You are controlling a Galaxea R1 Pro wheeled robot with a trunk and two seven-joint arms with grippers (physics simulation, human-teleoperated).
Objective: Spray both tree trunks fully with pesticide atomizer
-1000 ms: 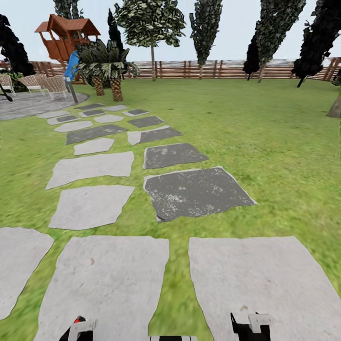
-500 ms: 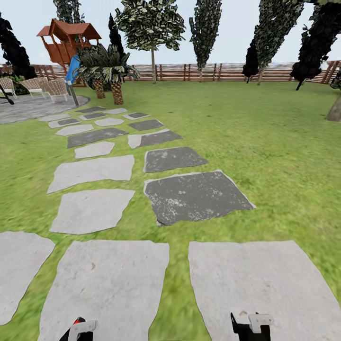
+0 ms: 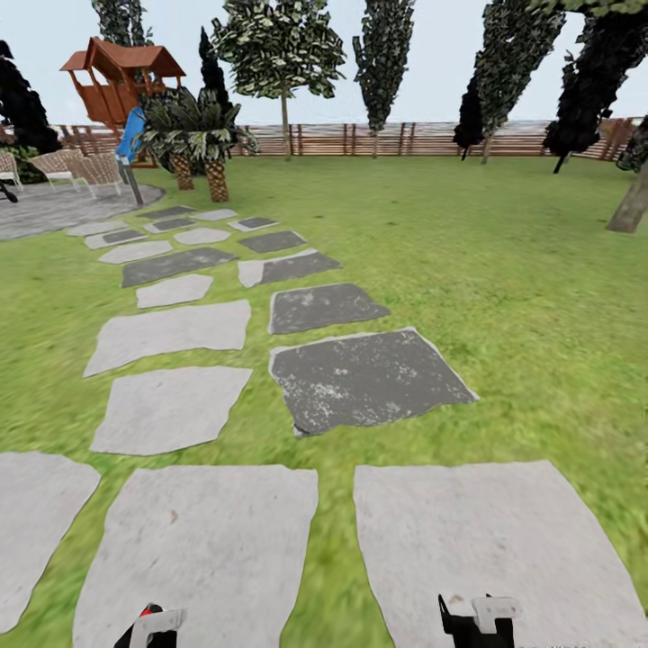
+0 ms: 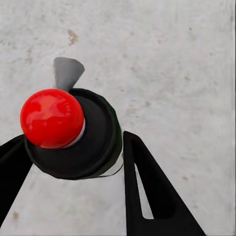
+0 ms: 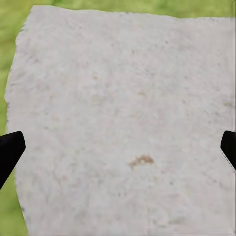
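Ahead of you the stone slabs (image 3: 364, 378) and lawn (image 3: 504, 261) lie flat and open. The palms (image 3: 200, 144) and chairs (image 3: 85, 166) stand far left; a tree trunk (image 3: 630, 205) leans far right.

the pesticide atomizer (image 4: 73, 142) is black with a glossy red ball on top and a small white patch. the left claw (image 4: 69, 191) has black fingers. the floor (image 3: 171, 405) mixes pale grey and speckled dark grey slabs among green grass (image 3: 504, 270). the fence (image 3: 405, 139) is brown and slatted; the playhouse (image 3: 121, 76) is reddish-brown with a blue slide (image 3: 130, 135).
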